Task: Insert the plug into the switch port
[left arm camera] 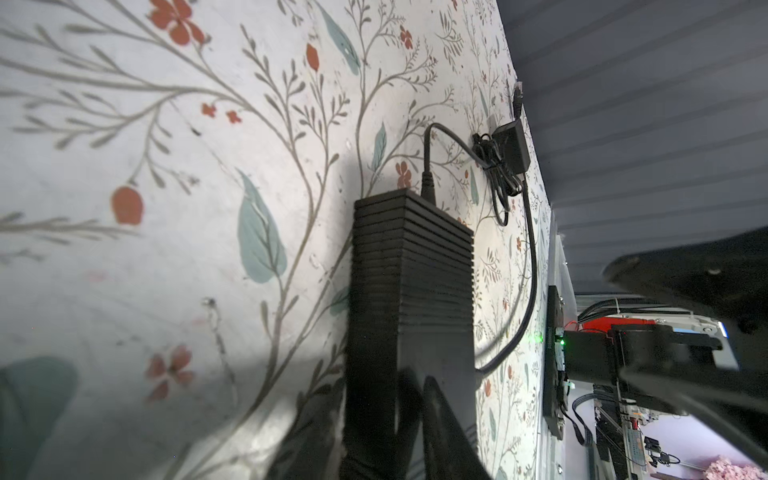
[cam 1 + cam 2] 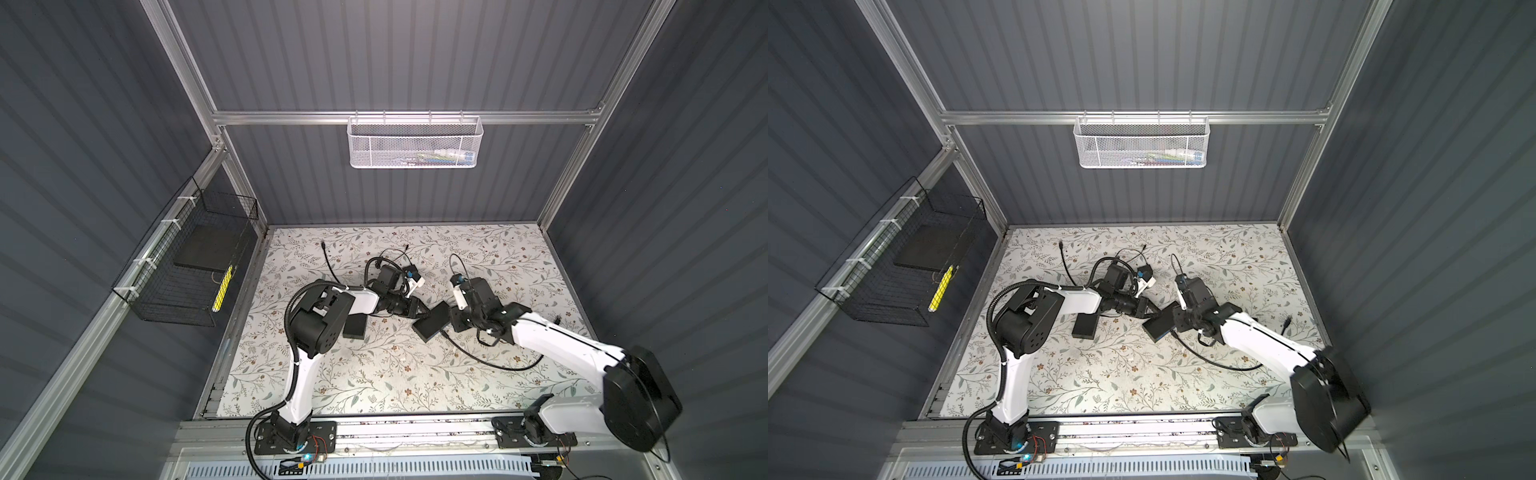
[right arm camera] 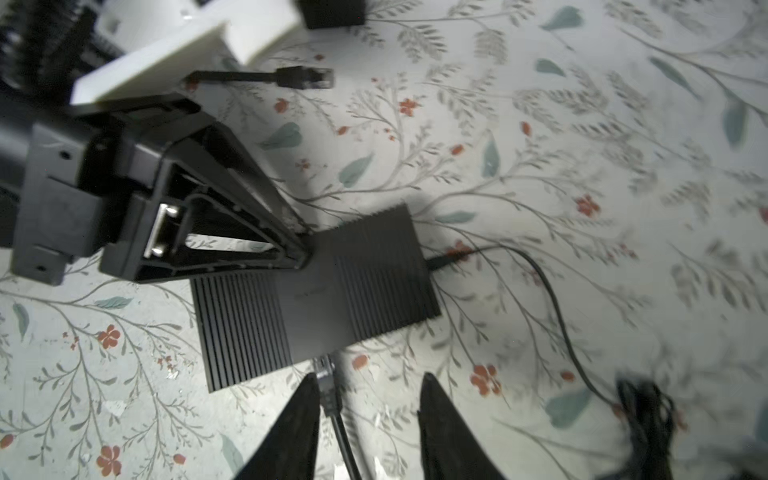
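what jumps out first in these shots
A black ribbed switch lies on the floral table, with the left tool at the middle of one long side. The right tool is open, raised clear of a plug at its edge. A white mesh basket hangs on the back rail.

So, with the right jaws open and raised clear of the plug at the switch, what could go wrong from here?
1. The plug meets the switch edge, but full seating is unclear; it may slip out.
2. The right gripper is up clear of the cable; coming back down could snag it.
3. The left gripper pinches only the middle of one long side, so the switch may pivot.
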